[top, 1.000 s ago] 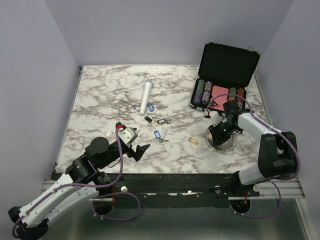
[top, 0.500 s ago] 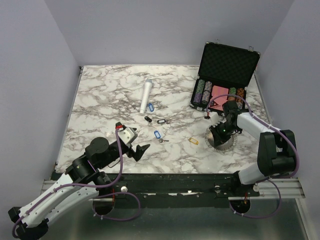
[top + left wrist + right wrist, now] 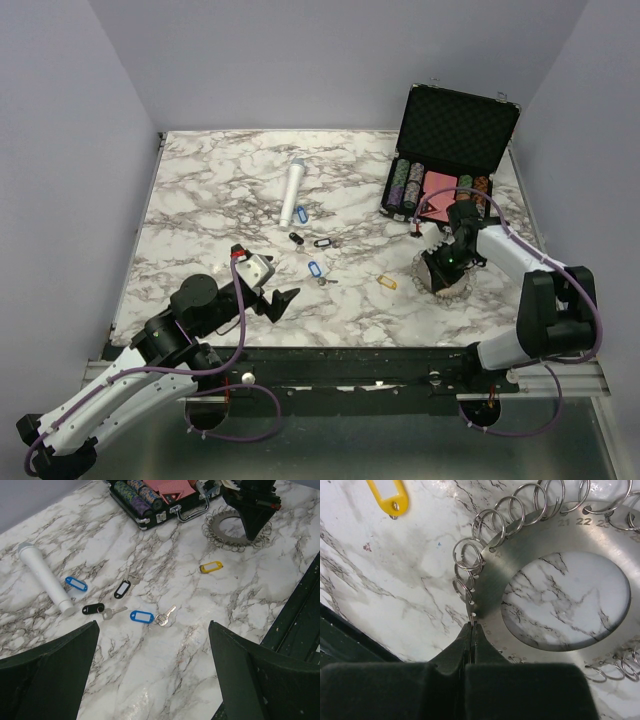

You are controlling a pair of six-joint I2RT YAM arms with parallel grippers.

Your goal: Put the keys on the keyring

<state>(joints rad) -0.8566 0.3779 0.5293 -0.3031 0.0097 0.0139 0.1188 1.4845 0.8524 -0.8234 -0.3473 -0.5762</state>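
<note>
Shifted: keyring (image 3: 487, 590), slightly | right end effector (image 3: 471, 627) — closed, pinching its rim

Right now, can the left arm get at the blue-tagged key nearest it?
Probably yes. The blue-tagged key lies flat on the marble just ahead of the open left hand, with nothing between them; the right hand is off at the keyring.

Silvery keyring (image 3: 492, 587), yellow tag (image 3: 210, 567), blue tag (image 3: 140, 616), black tag (image 3: 122, 588), grey-veined white table (image 3: 175, 680).
</note>
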